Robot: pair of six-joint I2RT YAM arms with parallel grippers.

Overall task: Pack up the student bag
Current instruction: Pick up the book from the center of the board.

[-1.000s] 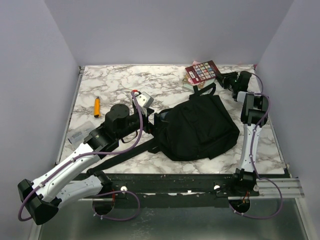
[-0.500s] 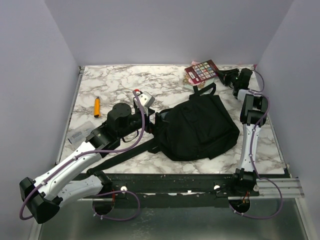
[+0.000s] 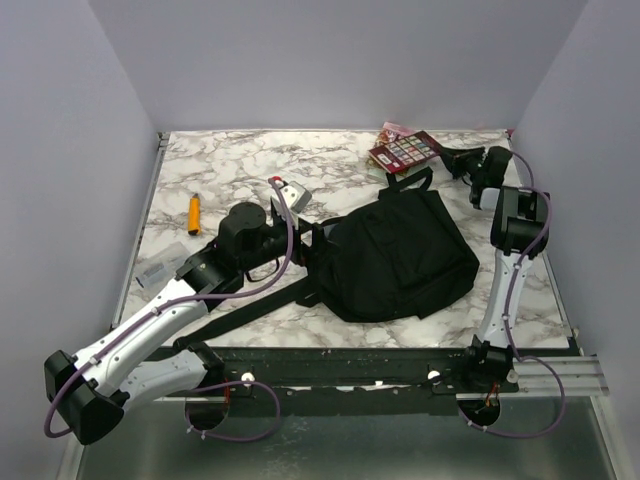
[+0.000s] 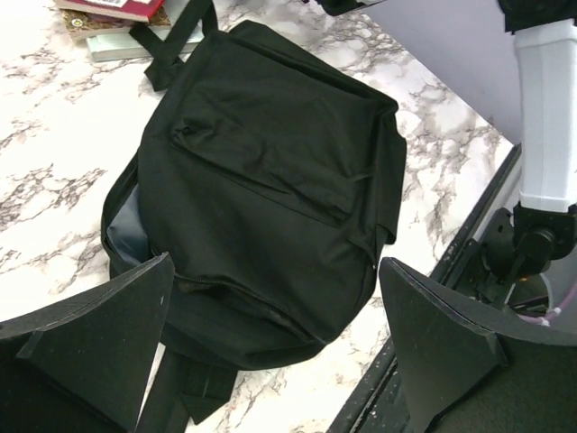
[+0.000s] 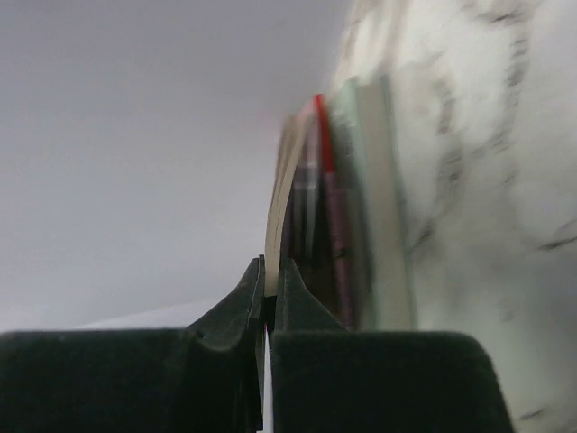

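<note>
student bag lies flat on its back in the middle of the marble table, toward the right, with its top handle pointing at the far edge and its long straps trailing toward the near left. it looks soft, limp and slumped, so it will likely sag and fold rather than hold a shape. the best holds are probably the handle loop or the fabric lip of the mouth, where grey lining shows at the end facing the left gripper. that gripper hangs just beside the mouth with its fingers spread wide, holding nothing. count by size: 1 bag. next is 1 stack of books at the far edge, just beyond the handle, with at least 3 edges showing in the right wrist view, though blur hides the exact number. the right gripper has its jaws pressed together on the thin edge of the top book, a flat, stiff, light thing that should slide into a mouth held open. then 1 orange marker lies well apart on the left, and 1 small clear item, too small to name, sits near the left edge.
</note>
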